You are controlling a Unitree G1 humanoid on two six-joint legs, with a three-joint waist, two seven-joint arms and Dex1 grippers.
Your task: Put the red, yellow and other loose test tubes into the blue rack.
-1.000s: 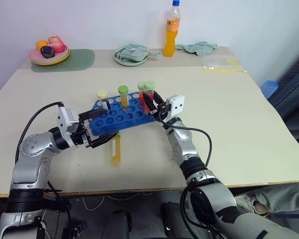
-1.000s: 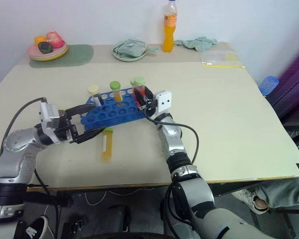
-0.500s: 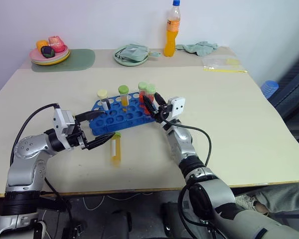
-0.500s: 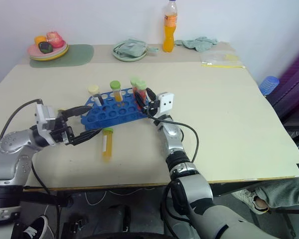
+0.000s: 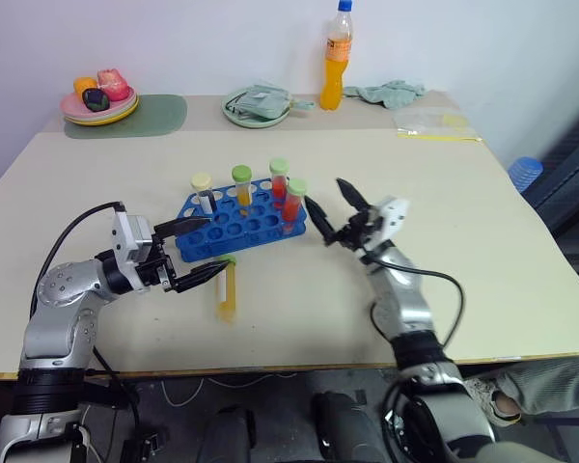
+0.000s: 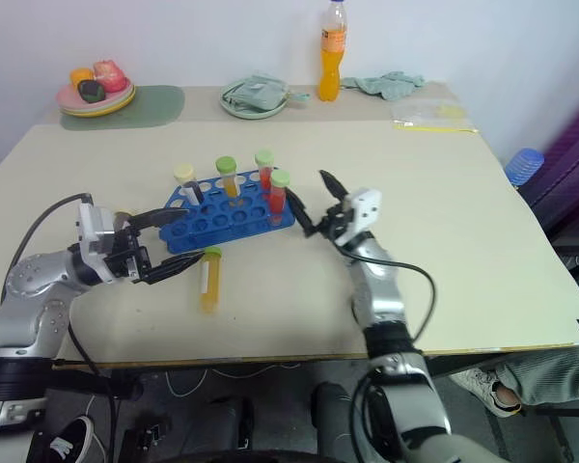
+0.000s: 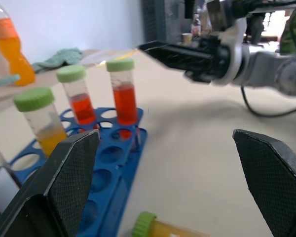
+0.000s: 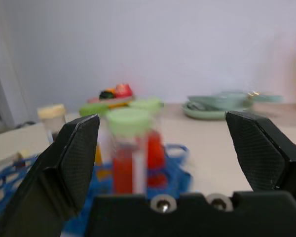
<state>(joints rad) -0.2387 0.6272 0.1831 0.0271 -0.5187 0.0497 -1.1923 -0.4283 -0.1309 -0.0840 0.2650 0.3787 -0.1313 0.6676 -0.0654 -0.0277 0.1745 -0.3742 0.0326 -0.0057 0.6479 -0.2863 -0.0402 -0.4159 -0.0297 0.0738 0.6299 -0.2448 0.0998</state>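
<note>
Blue rack (image 5: 234,223) sits near the middle of the counter (image 5: 482,231), a bit toward its left half. Four tubes stand upright in it: cream-cap tube with dark contents (image 5: 202,191) at the rack's left end, green-cap yellow tube (image 5: 241,186) next to it, and two red tubes with pale green caps (image 5: 279,178) and (image 5: 294,202) at the right end, the second one in a row nearer the front edge.

One more yellow tube (image 5: 226,288) lies flat on the counter, just in front of the rack, cap pointing at the rack, not in any hole.

Left pincer (image 5: 199,250) is open wide, nothing in it, pointing roughly level across the rack's front-left corner. One finger is over the rack edge, the other just beside the lying tube's cap. Can't tell whether either finger touches.

Right pincer (image 5: 335,210) is also open wide and empty, tilted up a little, just to the right of the rack's right end, clear of the red tubes. In the left wrist view it hangs (image 7: 187,52) beyond the two red tubes with a visible gap.

Along the far edge: orange drink bottle (image 5: 335,55), pale green plate with a cloth on it (image 5: 257,104), plate of fruit (image 5: 100,98) on a green mat at the far left corner, crumpled cloth (image 5: 386,93) and plastic bag (image 5: 428,123) toward the far right corner.
</note>
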